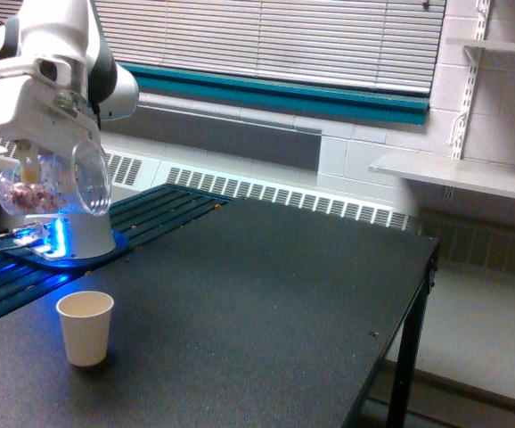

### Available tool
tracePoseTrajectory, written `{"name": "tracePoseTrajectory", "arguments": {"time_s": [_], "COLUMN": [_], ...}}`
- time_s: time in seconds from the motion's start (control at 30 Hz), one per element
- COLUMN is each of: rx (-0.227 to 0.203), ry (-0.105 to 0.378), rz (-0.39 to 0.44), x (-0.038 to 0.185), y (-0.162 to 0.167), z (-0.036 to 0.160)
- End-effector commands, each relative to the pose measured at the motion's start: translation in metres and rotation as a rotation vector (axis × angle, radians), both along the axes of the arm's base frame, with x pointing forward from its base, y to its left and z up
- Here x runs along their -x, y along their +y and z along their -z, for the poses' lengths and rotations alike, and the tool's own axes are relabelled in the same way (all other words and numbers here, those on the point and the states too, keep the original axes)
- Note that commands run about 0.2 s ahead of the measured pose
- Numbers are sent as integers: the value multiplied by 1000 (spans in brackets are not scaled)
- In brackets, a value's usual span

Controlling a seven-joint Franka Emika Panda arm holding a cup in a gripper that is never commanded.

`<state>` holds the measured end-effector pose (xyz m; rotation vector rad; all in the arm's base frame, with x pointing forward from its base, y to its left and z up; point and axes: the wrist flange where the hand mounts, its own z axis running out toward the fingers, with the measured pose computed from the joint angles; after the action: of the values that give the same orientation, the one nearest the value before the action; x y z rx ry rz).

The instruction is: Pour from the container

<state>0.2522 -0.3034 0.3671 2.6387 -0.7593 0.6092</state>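
Dark and speckled, the desk (266, 294) fills the lower half of the exterior view, under white blinds (275, 36) and a teal wall stripe. Nearest, close to the desk's front edge on the exterior view's left, a small cream paper cup (85, 327) stands upright and looks empty.

Above and behind it, toward the desk's far left corner, the gripper (36, 143) is clamped on the container (53, 183), a clear plastic cup tipped roughly onto its side, its mouth toward the exterior view's right. Reddish-pink and white pieces sit heaped at its closed end; none appear to be falling.

Farther back, the arm's white base (75, 227) stands on a blue-lit plate, with a radiator grille behind and grey shelves (453, 174) at the far right.

The risk, as I judge it, is aim. The container hangs well above the paper cup, and its mouth does not seem to sit over that narrow opening. Tipped further from here, the pieces would likely fall fast, scatter across the desk and bounce off its edge. A sudden release of the whole heap could also topple so light a cup.
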Motion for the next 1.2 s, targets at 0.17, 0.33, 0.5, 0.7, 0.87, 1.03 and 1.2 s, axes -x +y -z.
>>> {"name": "tracePoseTrajectory", "arguments": {"time_s": [0.17,0.33,0.5,0.7,0.87,1.03,1.2], "rx": [21,38,54,68,81,94,107], "ry": [16,31,51,77,92,108,123], "rz": [-43,-71,-90,-99,-105,-109,-114], "x": [-4,-4,2,10,16,22,26], "y": [6,6,3,0,-1,-3,-4], "z": [12,18,24,31,36,40,44]}}
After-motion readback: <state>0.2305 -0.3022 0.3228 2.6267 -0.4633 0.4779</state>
